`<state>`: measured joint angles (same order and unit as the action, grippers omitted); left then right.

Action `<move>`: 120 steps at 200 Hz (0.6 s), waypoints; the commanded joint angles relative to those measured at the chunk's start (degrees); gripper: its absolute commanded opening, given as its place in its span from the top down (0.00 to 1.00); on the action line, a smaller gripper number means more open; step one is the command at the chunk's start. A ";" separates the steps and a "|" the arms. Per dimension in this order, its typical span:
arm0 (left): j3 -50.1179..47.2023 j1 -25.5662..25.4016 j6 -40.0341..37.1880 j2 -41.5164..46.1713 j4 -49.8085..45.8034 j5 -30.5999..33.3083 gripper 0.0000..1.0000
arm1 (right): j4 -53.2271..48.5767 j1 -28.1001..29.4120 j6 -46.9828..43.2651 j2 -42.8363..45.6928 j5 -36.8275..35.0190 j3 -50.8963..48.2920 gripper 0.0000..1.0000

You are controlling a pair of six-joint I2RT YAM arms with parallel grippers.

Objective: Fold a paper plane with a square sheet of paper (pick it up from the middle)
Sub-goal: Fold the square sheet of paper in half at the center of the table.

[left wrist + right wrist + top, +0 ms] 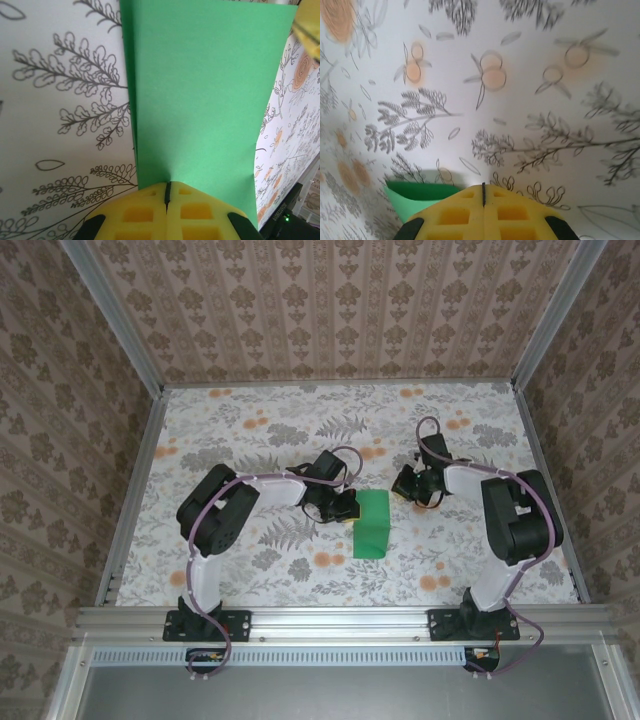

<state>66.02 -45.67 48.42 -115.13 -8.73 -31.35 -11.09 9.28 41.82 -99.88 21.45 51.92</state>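
The square sheet of paper (372, 525) is bright green and looks folded into an upright rectangle in the middle of the table. My left gripper (345, 508) is at its left edge. In the left wrist view the yellow jaws (167, 192) are shut on the sheet's near edge, and the sheet (200, 90) spreads away from them with a second layer showing along its left side. My right gripper (408, 486) hovers just right of the sheet's top corner. It is shut on nothing (483, 192), and a curved corner of the sheet (415, 197) lies to its lower left.
A floral grey-and-orange cloth (250, 430) covers the table. Patterned walls with aluminium posts close in the left, back and right. An aluminium rail (340, 622) with both arm bases runs along the near edge. A blurred yellow fingertip (307, 30) of the other arm shows beyond the sheet.
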 commanded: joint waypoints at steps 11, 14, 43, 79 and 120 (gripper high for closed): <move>-5.16 -1.22 0.62 -7.21 -16.05 6.57 1.00 | -3.12 1.33 -0.87 7.47 1.14 -0.37 0.95; -5.11 -1.26 0.62 -7.21 -16.05 6.61 1.00 | -3.52 1.63 -1.13 8.27 1.47 -0.67 0.95; -4.52 -1.39 0.62 -7.47 -16.18 6.75 1.00 | -7.05 5.06 -1.85 12.68 4.59 -5.53 0.95; -4.25 -1.50 0.67 -7.56 -16.23 7.09 1.00 | -6.60 9.79 0.04 15.83 7.05 -13.16 0.96; -4.15 -1.70 0.60 -7.71 -16.34 7.36 1.00 | -5.19 10.98 0.81 16.55 7.53 -18.12 0.96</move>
<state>66.52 -45.67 48.42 -115.15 -9.41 -31.33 -15.42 20.10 41.52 -85.12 27.64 35.44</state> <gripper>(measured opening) 0.044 0.048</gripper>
